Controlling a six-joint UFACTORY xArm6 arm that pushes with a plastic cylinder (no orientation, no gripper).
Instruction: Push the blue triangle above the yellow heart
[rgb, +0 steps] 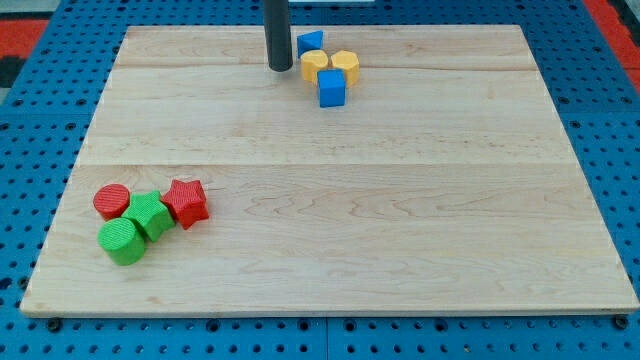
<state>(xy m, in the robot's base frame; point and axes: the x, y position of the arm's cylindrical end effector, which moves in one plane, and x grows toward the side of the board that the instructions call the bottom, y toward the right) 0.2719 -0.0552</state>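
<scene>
The blue triangle lies near the view's top, just above and left of the yellow heart, touching it. My tip rests on the board just left of both blocks, a small gap from the triangle. A yellow hexagon sits to the right of the heart. A blue cube sits just below the two yellow blocks.
At the view's lower left lies a cluster: a red cylinder, a green star, a green cylinder and a red star. The wooden board lies on a blue pegboard.
</scene>
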